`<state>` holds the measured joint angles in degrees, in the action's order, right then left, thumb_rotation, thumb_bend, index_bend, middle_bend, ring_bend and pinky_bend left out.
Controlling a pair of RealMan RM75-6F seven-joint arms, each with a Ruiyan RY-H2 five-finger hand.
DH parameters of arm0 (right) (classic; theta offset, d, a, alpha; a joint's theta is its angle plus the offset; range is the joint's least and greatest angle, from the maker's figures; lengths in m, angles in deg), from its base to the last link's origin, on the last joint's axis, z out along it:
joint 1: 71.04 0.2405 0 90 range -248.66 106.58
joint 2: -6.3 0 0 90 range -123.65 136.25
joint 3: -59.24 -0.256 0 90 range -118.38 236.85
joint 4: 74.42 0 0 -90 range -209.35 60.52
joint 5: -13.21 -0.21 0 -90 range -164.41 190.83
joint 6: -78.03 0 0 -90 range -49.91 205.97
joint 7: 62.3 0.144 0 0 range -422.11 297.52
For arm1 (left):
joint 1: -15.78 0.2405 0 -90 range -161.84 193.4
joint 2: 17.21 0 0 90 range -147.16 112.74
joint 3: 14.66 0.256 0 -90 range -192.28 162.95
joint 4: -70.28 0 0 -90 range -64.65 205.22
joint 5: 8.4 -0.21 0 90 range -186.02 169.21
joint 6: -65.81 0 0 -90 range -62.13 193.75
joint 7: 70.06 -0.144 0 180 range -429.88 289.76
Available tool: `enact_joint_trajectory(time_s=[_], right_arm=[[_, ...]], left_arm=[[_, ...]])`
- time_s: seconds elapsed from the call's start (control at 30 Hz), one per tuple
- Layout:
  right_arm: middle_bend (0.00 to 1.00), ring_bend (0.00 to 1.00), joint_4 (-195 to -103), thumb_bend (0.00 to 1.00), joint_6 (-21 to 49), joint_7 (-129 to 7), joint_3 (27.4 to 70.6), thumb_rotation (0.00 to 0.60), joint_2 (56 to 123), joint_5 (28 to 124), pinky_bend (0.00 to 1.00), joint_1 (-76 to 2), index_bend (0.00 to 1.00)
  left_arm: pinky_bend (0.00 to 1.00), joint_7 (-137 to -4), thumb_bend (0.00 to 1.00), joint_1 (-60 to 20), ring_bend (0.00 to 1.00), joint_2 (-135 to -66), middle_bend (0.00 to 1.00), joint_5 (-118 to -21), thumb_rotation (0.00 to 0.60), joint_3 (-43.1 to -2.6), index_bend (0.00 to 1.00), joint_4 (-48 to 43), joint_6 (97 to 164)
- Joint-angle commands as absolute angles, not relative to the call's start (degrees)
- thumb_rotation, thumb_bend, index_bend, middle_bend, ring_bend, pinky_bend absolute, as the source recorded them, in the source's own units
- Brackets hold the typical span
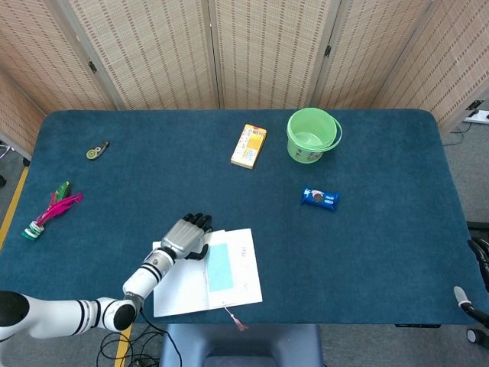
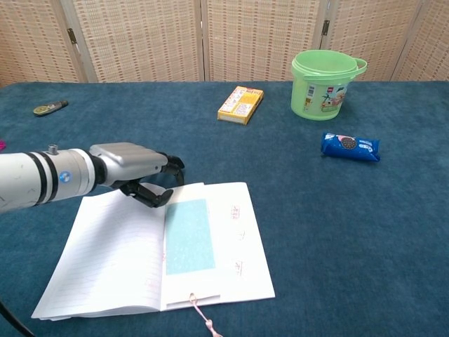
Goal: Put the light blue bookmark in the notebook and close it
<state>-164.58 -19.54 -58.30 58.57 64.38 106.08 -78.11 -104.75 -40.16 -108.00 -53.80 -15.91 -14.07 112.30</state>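
An open notebook [image 2: 161, 246] lies on the blue surface [image 2: 337, 232] near its front edge, a light blue bookmark [image 2: 188, 234] flat on its right page with its long axis running front to back, the left robot hand [image 2: 137, 172] curled empty over the top edge, and a green bucket [image 2: 324, 84] looking empty behind.

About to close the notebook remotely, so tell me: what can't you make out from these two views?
- Right robot hand: only partly in the head view, at its right edge.
- Left robot hand: contact with the notebook unclear; its own fingers hide the page edge in both views.
- Print on the notebook page: too small in both.
- Bookmark tassel: cut off by the chest view's bottom edge.
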Motion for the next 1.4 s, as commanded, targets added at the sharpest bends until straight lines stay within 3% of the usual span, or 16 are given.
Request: enact_joint_trajectory(time_s=[0.03, 0.47, 0.63, 0.73, 0.8, 0.9, 1.2, 1.4], right_arm=[[0.11, 0.05, -164.7, 0.25, -19.5, -58.4, 58.6, 0.6, 64.3, 106.1, 0.07, -78.1, 0.07], [0.11, 0.05, -164.9, 0.25, -19.7, -58.5, 58.5, 0.6, 64.2, 106.1, 0.07, -78.2, 0.06], [0.11, 0.05, -165.1, 0.25, -20.2, -58.5, 58.4, 0.6, 63.9, 106.4, 0.07, -78.2, 0.06], [0.11, 0.05, -165.2, 0.25, -20.6, -58.6, 58.3, 0.6, 63.5, 106.7, 0.07, -78.3, 0.06], [0.11, 0.05, -165.2, 0.25, -20.8, -58.6, 58.3, 0.6, 63.4, 106.8, 0.07, -78.3, 0.07], [0.11, 0.05, -165.2, 0.25, -20.8, -58.5, 58.3, 0.6, 63.2, 107.1, 0.07, -78.1, 0.06], [0.11, 0.05, -165.6, 0.25, -20.3, -59.0, 58.3, 0.6, 63.0, 108.1, 0.07, -77.3, 0.07], [0.11, 0.05, -166.2, 0.25, -20.3, -59.7, 58.4, 0.6, 62.6, 108.5, 0.07, -77.2, 0.06]], left_arm=[[0.15, -104.7, 0.6, -40.1, 0.0, -108.0, 0.06, -54.0, 0.261, -15.8, 0.25, -14.2, 112.4], [0.15, -104.2, 0.6, -39.9, 0.0, -107.1, 0.05, -54.8, 0.261, -15.7, 0.26, -15.2, 113.1], [0.15, -100.7, 0.6, -38.1, 0.0, -104.2, 0.05, -58.1, 0.263, -16.3, 0.21, -17.6, 114.9], [0.15, -97.0, 0.59, -35.8, 0.0, -101.3, 0.05, -63.1, 0.365, -16.1, 0.2, -19.4, 117.3], [0.15, -94.9, 0.55, -34.3, 0.0, -99.6, 0.05, -66.1, 0.496, -15.7, 0.19, -20.1, 118.8], [0.15, -90.8, 0.5, -32.0, 0.0, -96.6, 0.05, -71.4, 0.594, -14.7, 0.19, -20.9, 120.7], [0.15, -78.8, 0.41, -24.6, 0.0, -91.2, 0.05, -90.1, 0.6, -10.5, 0.19, -19.3, 131.2], [0.15, -74.2, 0.33, -21.6, 0.0, -89.2, 0.05, -97.1, 0.6, -8.8, 0.19, -17.5, 136.2]])
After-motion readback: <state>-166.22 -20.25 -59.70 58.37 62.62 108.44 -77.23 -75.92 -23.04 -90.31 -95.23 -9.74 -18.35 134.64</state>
